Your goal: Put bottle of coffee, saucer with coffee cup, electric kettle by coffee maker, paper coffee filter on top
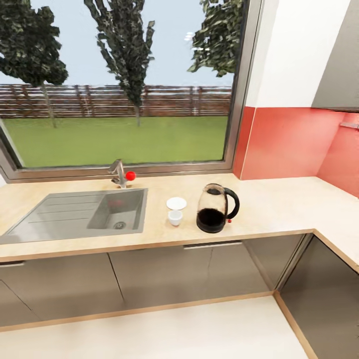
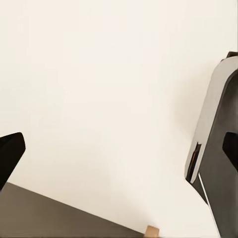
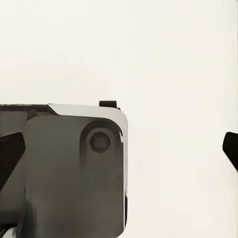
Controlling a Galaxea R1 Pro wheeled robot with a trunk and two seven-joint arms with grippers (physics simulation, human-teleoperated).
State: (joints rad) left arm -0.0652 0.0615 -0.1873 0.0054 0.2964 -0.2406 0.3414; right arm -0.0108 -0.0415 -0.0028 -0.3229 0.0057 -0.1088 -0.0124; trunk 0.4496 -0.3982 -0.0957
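Observation:
In the head view a glass electric kettle (image 1: 215,209) with a black base and handle stands upright on the beige countertop (image 1: 279,209). Just left of it a small white coffee cup (image 1: 175,218) sits directly on the counter. A white saucer (image 1: 176,203) lies behind the cup, apart from it. In the left wrist view my left gripper (image 2: 120,151) is open over pale floor, with dark fingertips (image 2: 10,154) at the frame's edges. My right gripper (image 3: 120,148) is open too and holds nothing.
A steel sink (image 1: 75,214) with a drainboard is set into the counter left of the cup. Behind it stands a faucet (image 1: 118,173) with a red knob (image 1: 130,175). The counter turns a corner at the right under a red backsplash (image 1: 289,144). Grey cabinets (image 1: 164,279) run below.

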